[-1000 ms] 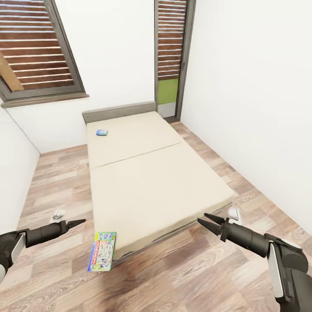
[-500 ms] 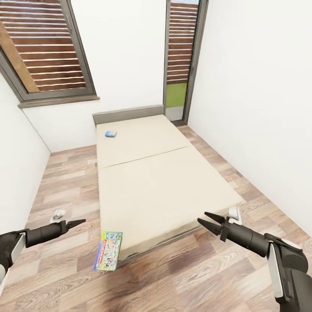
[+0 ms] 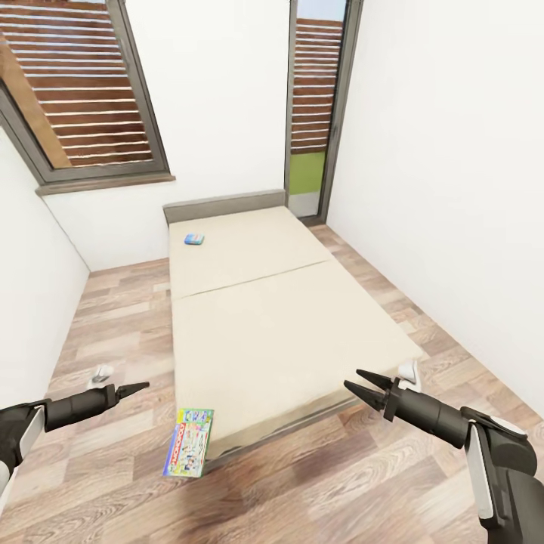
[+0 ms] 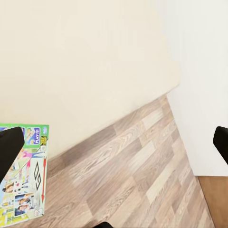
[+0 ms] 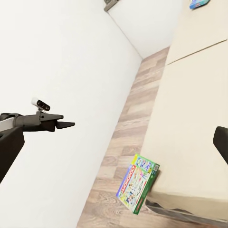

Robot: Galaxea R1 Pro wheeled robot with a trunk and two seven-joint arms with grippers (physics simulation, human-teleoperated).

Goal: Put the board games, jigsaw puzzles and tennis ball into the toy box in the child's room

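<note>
The bed (image 3: 279, 332) lies ahead with its headboard at the far wall. A small blue board game (image 3: 194, 239) rests on the mattress near the headboard, and it shows again in the right wrist view (image 5: 199, 4). A green-edged multicolour board game (image 3: 189, 442) lies on the bed's near left corner, jutting out over the edge; both wrist views catch it (image 4: 23, 175) (image 5: 138, 189). My left gripper (image 3: 143, 387) hovers open over the floor, left of that box. My right gripper (image 3: 353, 381) hangs open by the bed's near right corner. Neither holds anything.
White walls close in on the left (image 3: 30, 302) and right (image 3: 453, 189). Wood-plank floor (image 3: 340, 483) runs along both sides of the bed. Dark-framed windows (image 3: 83, 98) stand in the far wall. Small white cameras (image 3: 100, 372) (image 3: 408, 370) sit on my two arms.
The whole picture has shifted: the camera turned a little, so the bed and windows sit further right and lower. Both arms hold the same pose, grippers still open.
</note>
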